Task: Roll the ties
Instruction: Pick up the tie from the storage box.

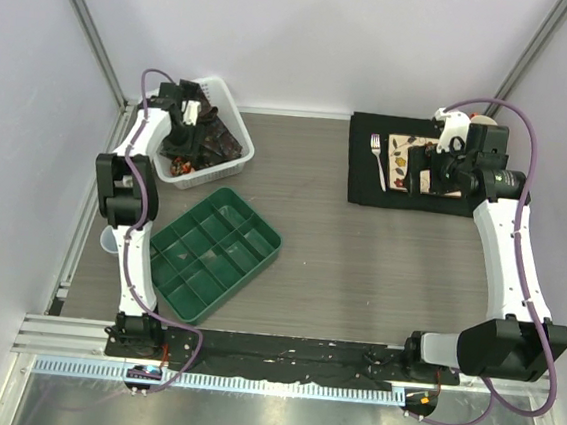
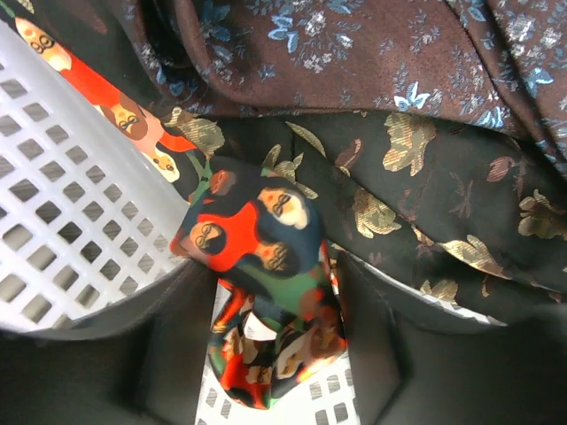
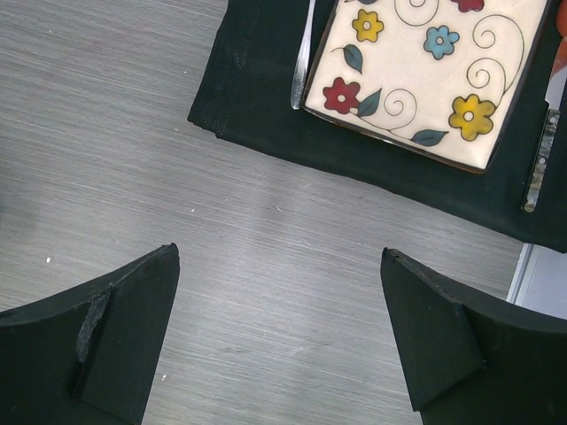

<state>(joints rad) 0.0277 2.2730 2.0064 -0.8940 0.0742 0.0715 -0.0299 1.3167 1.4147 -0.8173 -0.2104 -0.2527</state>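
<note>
**tiefan:** Which arm is better placed for the red-orange tie, and how is it lying?

**yam_lurker:** The left one, easily. The tie is seen bunched up right between the jaws of the left tool, down inside the white basket. The folded lump runs roughly in line with the fingers, from near the palm out past the tips, so it'd be squeezed across its width. Beyond the fingertips the band is trailed off to one side along the basket wall.

**tiefan:** Is it actually held yet?

**yam_lurker:** Can't be told tbh. The jaws are set at a middling width, one on each side of the lump. Fabric looks pressed against one finger, but a sliver of basket is still seen beside the other, so a firm pinch isn't confirmed. A brown tie and a dark gold-leaf tie are piled just ahead of the tool. The gold-leaf one is draped close to one finger, so it might get dragged along on a lift.

**tiefan:** And the other arm?

**yam_lurker:** The right tool is spread wide with nothing in it. It's over bare worktop, with the floral plate just ahead of it. It's well apart from the basket, so the pick-up is best left to the left side. No rolling has been done yet.
</note>
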